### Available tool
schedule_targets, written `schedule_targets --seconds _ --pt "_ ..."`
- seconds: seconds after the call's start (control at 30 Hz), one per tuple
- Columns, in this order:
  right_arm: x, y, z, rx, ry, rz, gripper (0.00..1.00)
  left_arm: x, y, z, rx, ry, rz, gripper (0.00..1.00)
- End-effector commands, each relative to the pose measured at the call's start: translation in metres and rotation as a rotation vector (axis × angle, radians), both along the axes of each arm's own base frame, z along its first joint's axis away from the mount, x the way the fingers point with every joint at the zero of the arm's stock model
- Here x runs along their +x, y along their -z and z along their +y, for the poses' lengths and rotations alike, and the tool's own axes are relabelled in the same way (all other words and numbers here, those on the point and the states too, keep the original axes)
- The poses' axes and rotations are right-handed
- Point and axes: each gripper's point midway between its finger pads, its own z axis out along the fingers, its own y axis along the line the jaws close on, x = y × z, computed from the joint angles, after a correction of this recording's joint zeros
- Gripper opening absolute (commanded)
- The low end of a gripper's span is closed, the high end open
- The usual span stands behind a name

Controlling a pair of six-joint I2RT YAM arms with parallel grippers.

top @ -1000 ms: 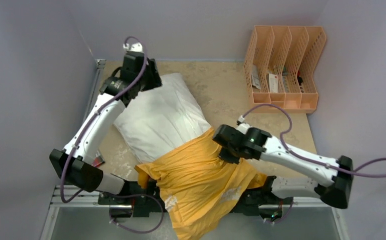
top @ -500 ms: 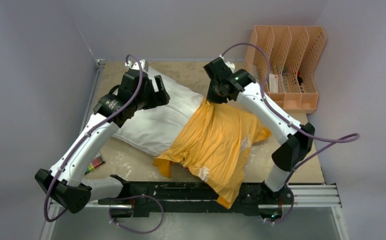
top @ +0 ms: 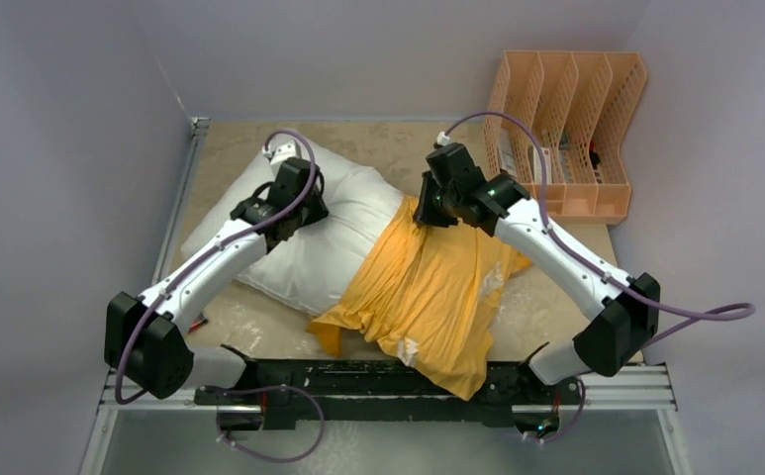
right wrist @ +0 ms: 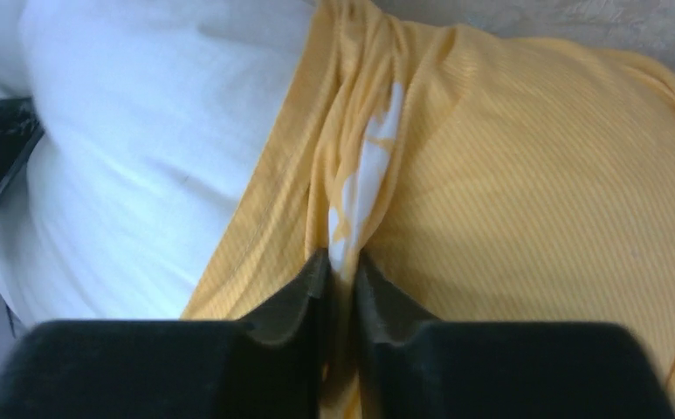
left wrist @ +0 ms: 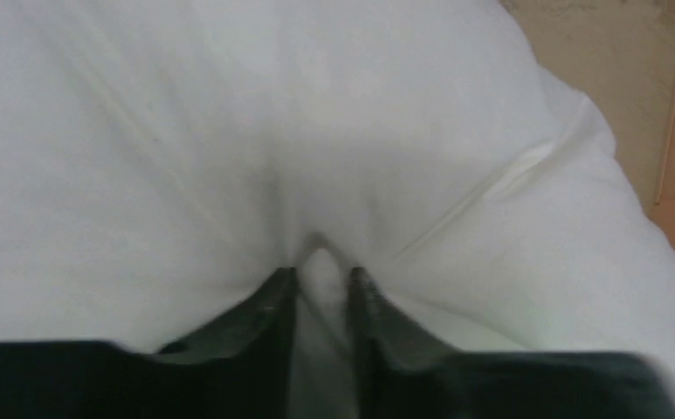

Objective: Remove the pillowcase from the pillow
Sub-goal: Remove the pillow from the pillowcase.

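Note:
The white pillow [top: 334, 233] lies slantwise across the table, its left half bare. The orange-yellow pillowcase [top: 437, 297] covers its right end and hangs over the near edge. My left gripper [top: 311, 210] is closing on a pinch of the pillow's white fabric [left wrist: 316, 218], shown close in the left wrist view [left wrist: 320, 272]. My right gripper [top: 428, 210] is shut on a bunched fold of the pillowcase [right wrist: 526, 175] at its open hem, beside the bare pillow [right wrist: 150, 166]; it shows in the right wrist view [right wrist: 340, 257].
A peach desk organiser [top: 566, 134] with small items stands at the back right, close behind the right arm. Grey walls close the left, back and right. The black rail [top: 358, 381] runs along the near edge under the hanging fabric.
My left gripper moved right and nearer along the pillow and is closing on it mid-body. My right gripper rose and moved toward the back; the pillowcase lies flatter and more stretched toward the near edge.

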Motion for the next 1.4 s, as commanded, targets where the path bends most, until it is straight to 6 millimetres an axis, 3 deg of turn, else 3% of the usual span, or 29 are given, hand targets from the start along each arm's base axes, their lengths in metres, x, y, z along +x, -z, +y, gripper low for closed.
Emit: schedule_targets --seconds 0.0,0.1,0.27,0.33,0.43,0.57,0.67,0.73,0.77,0.87,1.0,1.03,1.2,1.37 --pt "-0.013 -0.02 0.01 0.04 -0.111 -0.02 0.33 -0.004 0.024 -0.003 -0.076 -0.028 -0.028 0.04" --pt "-0.017 -0.04 -0.002 -0.003 -0.111 -0.06 0.54 -0.01 0.03 0.002 -0.062 -0.047 -0.011 0.0" --pt "-0.058 -0.081 0.012 0.084 -0.2 -0.137 0.62 -0.014 0.027 0.008 -0.046 -0.053 -0.011 0.0" --pt "-0.081 -0.085 0.028 0.077 -0.237 -0.147 0.63 -0.014 0.025 0.008 -0.044 -0.054 -0.016 0.0" --pt "-0.118 -0.063 0.053 0.039 -0.254 -0.069 0.65 -0.014 0.024 0.007 -0.053 -0.053 -0.015 0.0" --pt "-0.142 -0.022 0.058 -0.119 -0.077 -0.059 0.76 -0.016 0.013 -0.001 -0.093 -0.015 -0.02 0.0" --pt "-0.153 0.014 0.056 -0.189 0.023 -0.022 0.9 -0.025 -0.005 -0.006 -0.11 0.04 -0.019 0.39" --pt "-0.155 0.041 0.052 -0.229 0.047 0.008 0.95 -0.035 -0.02 -0.002 -0.101 0.066 -0.026 0.55" --pt "-0.152 0.048 0.053 -0.233 0.048 0.005 0.9 -0.04 -0.026 0.001 -0.093 0.076 -0.029 0.59" --pt "-0.138 0.054 0.051 -0.228 0.084 -0.019 0.57 -0.063 -0.039 0.01 -0.082 0.115 -0.026 0.63" --pt "-0.122 0.045 0.041 -0.182 0.109 -0.045 0.07 -0.098 -0.041 0.01 -0.104 0.219 0.007 0.64" --pt "-0.115 0.04 0.042 -0.151 0.104 -0.058 0.0 -0.106 -0.039 0.008 -0.118 0.248 0.025 0.64" --pt "-0.1 0.023 0.049 -0.013 0.01 -0.08 0.0 -0.138 -0.036 -0.019 -0.215 0.383 0.041 0.66" --pt "-0.103 0.019 0.057 0.033 -0.049 -0.072 0.0 -0.144 -0.026 -0.047 -0.23 0.393 0.04 0.74"
